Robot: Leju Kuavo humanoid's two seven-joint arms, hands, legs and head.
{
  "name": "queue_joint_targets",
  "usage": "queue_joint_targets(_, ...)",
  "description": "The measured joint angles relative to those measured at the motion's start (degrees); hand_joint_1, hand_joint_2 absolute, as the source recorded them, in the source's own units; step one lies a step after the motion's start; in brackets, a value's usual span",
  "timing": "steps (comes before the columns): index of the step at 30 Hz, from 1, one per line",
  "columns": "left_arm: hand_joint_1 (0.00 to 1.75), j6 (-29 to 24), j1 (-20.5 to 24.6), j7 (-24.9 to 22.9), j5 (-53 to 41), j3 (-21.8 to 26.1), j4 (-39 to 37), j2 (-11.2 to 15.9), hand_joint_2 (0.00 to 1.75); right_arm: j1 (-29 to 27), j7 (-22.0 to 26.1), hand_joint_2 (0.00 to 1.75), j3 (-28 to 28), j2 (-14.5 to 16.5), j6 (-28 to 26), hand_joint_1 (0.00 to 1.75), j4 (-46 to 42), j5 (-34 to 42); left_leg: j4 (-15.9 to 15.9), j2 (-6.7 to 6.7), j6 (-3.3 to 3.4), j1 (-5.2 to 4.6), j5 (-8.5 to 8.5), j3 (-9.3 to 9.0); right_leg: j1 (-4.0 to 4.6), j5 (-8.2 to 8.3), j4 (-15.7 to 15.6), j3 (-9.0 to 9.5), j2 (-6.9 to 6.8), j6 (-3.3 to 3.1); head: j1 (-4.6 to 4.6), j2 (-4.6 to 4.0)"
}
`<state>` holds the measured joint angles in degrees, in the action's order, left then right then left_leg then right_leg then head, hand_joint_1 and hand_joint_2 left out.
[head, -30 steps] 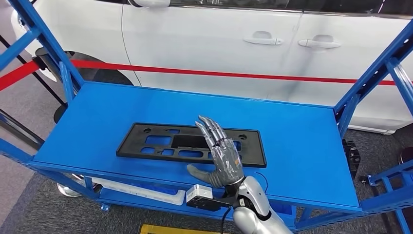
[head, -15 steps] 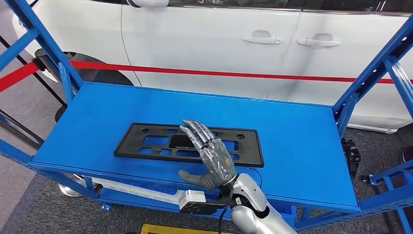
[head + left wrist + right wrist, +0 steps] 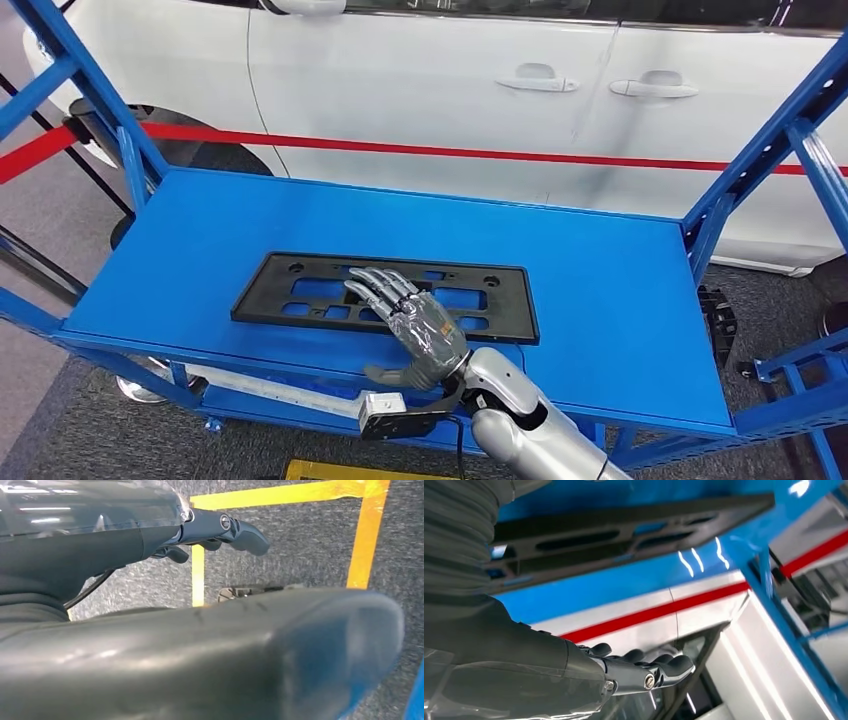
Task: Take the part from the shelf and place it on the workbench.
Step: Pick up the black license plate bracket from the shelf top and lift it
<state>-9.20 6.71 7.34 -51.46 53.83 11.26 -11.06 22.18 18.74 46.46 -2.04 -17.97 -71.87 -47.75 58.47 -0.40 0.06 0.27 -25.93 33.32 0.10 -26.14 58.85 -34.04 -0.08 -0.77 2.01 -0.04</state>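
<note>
The part (image 3: 300, 290) is a flat black plastic plate with several cut-outs, lying on the blue shelf top (image 3: 600, 280) near its front edge. My right hand (image 3: 412, 328) reaches in from the front with its fingers spread and extended, low over the middle of the plate; I cannot tell whether they touch it. It holds nothing. In the right wrist view the plate (image 3: 624, 530) runs just beyond my right hand (image 3: 574, 665). My left hand (image 3: 150, 630) hangs over the floor, its fingers loose and holding nothing.
A white car (image 3: 450, 90) with a red barrier belt in front of it stands close behind the shelf. Blue uprights (image 3: 760, 160) rise at the shelf's corners. A lower shelf level (image 3: 270, 395) sits under the front edge. Yellow tape (image 3: 365, 535) marks the grey floor.
My right hand has moved left and lowered, its fingers tipping forward from raised to nearly flat over the plate. The plate has not moved.
</note>
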Motion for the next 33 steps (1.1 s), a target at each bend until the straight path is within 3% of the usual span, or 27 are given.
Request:
queue_joint_targets(2,0.0,0.4,0.0,0.0,-0.2,0.0,0.0,0.1,0.0,0.5,-0.1,1.75,0.5,-0.1,0.7,0.0,1.1,0.0,-0.5,0.01,0.69,0.23,0.34,-0.2,-0.14,-0.64,0.7,-0.22,0.03,0.59,-0.03,0.0)
queue_joint_targets(3,0.0,0.4,0.1,-0.1,-0.2,0.0,0.0,0.1,0.0,0.7,-0.2,1.75,0.7,-0.2,1.1,0.0,1.6,0.0,-0.8,0.04,1.0,0.37,0.52,-0.31,-0.21,-1.73,2.4,-0.94,0.06,0.89,-0.05,0.0)
queue_joint_targets(6,0.0,0.5,0.3,-0.1,-0.2,0.0,0.0,0.2,0.0,1.2,-0.8,1.75,1.5,-0.3,2.5,0.0,3.3,0.1,-0.9,0.11,1.31,0.42,0.64,-0.29,-0.62,-6.58,12.5,-5.86,0.08,1.55,-0.1,0.0)
queue_joint_targets(7,0.0,0.5,0.3,0.0,-0.2,0.0,0.0,0.3,0.0,1.3,-0.9,1.75,1.9,-0.4,2.9,0.0,3.9,0.1,-0.9,0.09,1.32,0.42,0.64,-0.29,-0.76,-7.17,14.9,-7.13,0.08,1.7,-0.1,0.0)
queue_joint_targets(8,0.0,0.5,0.3,0.0,-0.1,0.0,0.0,0.3,0.0,1.4,-0.9,1.75,2.1,-0.4,3.5,0.0,4.5,0.1,-0.9,0.07,1.3,0.43,0.62,-0.3,-0.91,-6.66,15.4,-7.47,0.07,1.8,-0.1,0.0)
queue_joint_targets(9,0.0,0.5,0.2,0.1,-0.1,0.0,0.0,0.3,0.0,1.7,-0.8,1.75,2.4,-0.5,4.0,0.0,5.0,0.2,-0.8,0.03,1.24,0.44,0.58,-0.33,-1.07,-5.14,13.7,-6.68,0.06,1.85,-0.1,0.0)
queue_joint_targets(12,0.0,0.5,0.3,0.4,0.2,0.0,0.0,0.3,0.0,3.1,-0.5,1.75,3.1,-0.5,5.3,0.0,6.3,0.6,-0.4,-0.06,0.66,0.34,0.29,-0.3,-1.23,-0.4,3.4,-1.71,0.1,1.61,-0.09,0.0)
queue_joint_targets(14,0.0,0.5,0.2,0.7,0.4,0.0,0.0,0.3,0.0,4.0,0.0,1.75,3.7,-0.5,6.0,0.0,7.3,0.9,-0.3,-0.09,-0.03,0.22,0.19,-0.14,-0.97,0.05,0.5,-0.52,0.18,1.14,-0.06,0.0)
queue_joint_targets(17,0.0,0.5,0.2,1.2,0.7,0.0,0.0,0.4,0.0,4.8,0.7,1.75,4.3,-0.1,6.7,0.0,9.0,1.4,0.2,-0.04,-1.08,0.41,-0.34,0.11,-0.88,0.35,0.1,-0.55,0.19,-0.01,-0.06,-0.01)
queue_joint_targets(19,0.0,0.6,0.1,1.3,1.0,0.1,0.0,0.4,0.0,5.5,1.2,1.75,4.6,0.5,6.8,0.0,10.1,2.0,4.3,0.05,-1.5,0.53,-2.9,1.89,-0.92,0.49,-0.1,-0.44,0.11,-0.77,-0.04,-0.01)
queue_joint_targets(21,0.0,0.7,0.0,1.4,1.1,0.3,0.0,0.4,0.0,6.1,1.4,1.75,4.8,1.2,6.8,0.0,11.2,2.6,11.8,0.07,-1.68,0.53,-6.37,5.33,-0.68,0.42,-0.1,-0.45,0.05,-1.16,-0.02,0.0)
queue_joint_targets(22,0.0,0.7,-0.1,1.4,1.1,0.3,0.0,0.4,0.0,6.2,1.4,1.75,4.9,1.6,6.8,0.0,11.7,2.8,14.7,0.07,-1.72,0.53,-7.27,6.75,-0.53,0.4,-0.1,-0.44,0.02,-1.23,-0.03,0.0)
queue_joint_targets(23,0.0,0.7,-0.3,1.4,1.1,0.3,0.0,0.4,0.0,6.3,1.3,1.75,5.0,1.9,6.8,0.0,12.1,3.0,15.9,0.07,-1.69,0.52,-7.11,7.33,-0.4,0.38,-0.1,-0.41,0.02,-1.29,-0.02,0.0)
queue_joint_targets(24,0.0,0.7,-0.3,1.4,1.1,0.3,0.0,0.4,0.0,6.4,1.3,1.75,5.1,2.2,6.8,0.0,12.4,3.1,14.7,0.07,-1.56,0.5,-5.85,6.82,-0.29,0.36,-0.1,-0.36,0.05,-1.3,-0.02,0.0)
queue_joint_targets(27,0.0,0.7,-0.3,1.3,1.1,0.4,0.0,0.5,0.0,7.1,1.2,1.75,5.1,3.1,5.9,0.0,13.1,3.8,3.7,0.11,-0.67,0.24,-0.64,1.67,-0.03,0.25,0.0,-0.19,0.12,-1.17,-0.04,0.0)
queue_joint_targets(29,0.0,0.7,-0.3,1.3,1.1,0.4,0.0,0.5,0.0,7.4,1.2,1.75,5.0,3.8,5.2,0.0,13.3,4.5,0.1,0.1,-0.19,-0.08,0.06,0.02,0.07,0.24,0.1,-0.3,0.1,-0.77,-0.04,0.0)
queue_joint_targets(31,0.0,0.7,-0.5,1.3,1.1,0.4,0.0,0.5,0.0,7.5,1.2,1.75,4.8,4.5,4.8,0.0,13.4,4.9,-0.4,0.06,0.25,-0.1,0.18,-0.16,0.08,0.25,0.0,-0.34,0.06,-0.17,-0.04,0.0)
queue_joint_targets(33,0.0,0.8,-0.6,1.3,1.0,0.4,0.0,0.5,0.0,7.7,1.2,1.75,4.5,5.0,4.7,0.0,13.5,5.3,-1.0,0.11,0.87,0.2,0.55,-0.46,0.03,-0.79,1.3,-0.79,0.09,0.48,-0.15,0.0)
